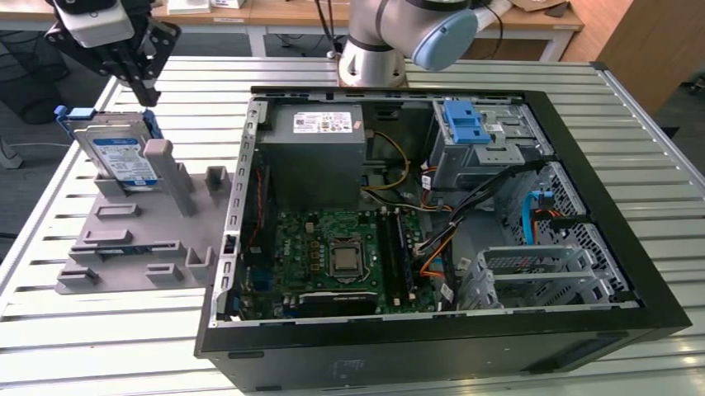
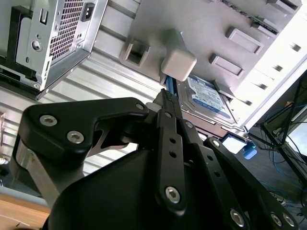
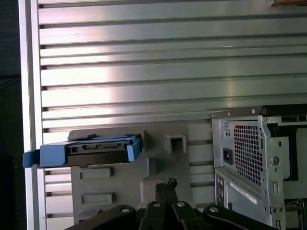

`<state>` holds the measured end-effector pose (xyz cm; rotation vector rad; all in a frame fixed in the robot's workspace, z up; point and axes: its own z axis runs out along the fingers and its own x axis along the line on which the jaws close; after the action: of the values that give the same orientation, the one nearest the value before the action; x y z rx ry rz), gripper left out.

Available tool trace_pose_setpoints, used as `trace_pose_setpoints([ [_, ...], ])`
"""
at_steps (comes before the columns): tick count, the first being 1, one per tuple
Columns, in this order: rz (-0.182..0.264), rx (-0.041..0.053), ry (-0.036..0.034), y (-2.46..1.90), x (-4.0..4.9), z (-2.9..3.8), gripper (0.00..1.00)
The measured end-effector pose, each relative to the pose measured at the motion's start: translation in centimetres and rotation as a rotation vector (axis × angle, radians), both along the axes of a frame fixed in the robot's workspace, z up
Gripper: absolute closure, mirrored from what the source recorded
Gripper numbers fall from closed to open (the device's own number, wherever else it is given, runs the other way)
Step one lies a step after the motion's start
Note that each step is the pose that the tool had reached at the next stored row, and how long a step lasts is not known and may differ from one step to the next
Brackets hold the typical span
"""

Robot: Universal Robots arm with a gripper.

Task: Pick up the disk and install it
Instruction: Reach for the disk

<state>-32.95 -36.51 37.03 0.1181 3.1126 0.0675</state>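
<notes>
The disk (image 1: 119, 154) stands on edge, leaning in a grey holder fixture (image 1: 138, 247) at the exterior view's left; its silver face carries a white-and-blue label and a blue frame runs round its edges. My gripper (image 1: 149, 96) hangs just above and slightly behind the disk's top edge, shut with nothing between its fingers. In the first wrist view the disk (image 3: 88, 152) appears edge-on as a blue bar, apart from the closed fingertips (image 3: 166, 184). In the second wrist view the fingertips (image 2: 166, 96) point toward the disk (image 2: 207, 97) under a grey post.
An open computer case (image 1: 237, 272) lies on the slatted metal table (image 1: 88, 346), to the right of the fixture in the exterior view. Inside are a grey power supply (image 1: 319, 157), a motherboard (image 1: 336, 256) and a drive cage with a blue latch (image 1: 467, 125).
</notes>
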Motion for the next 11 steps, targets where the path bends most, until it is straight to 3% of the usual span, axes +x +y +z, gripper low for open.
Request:
trace_pose_setpoints([
  [11,0.0,0.0001,-0.0001,0.13,-0.95,-0.23,0.89],
])
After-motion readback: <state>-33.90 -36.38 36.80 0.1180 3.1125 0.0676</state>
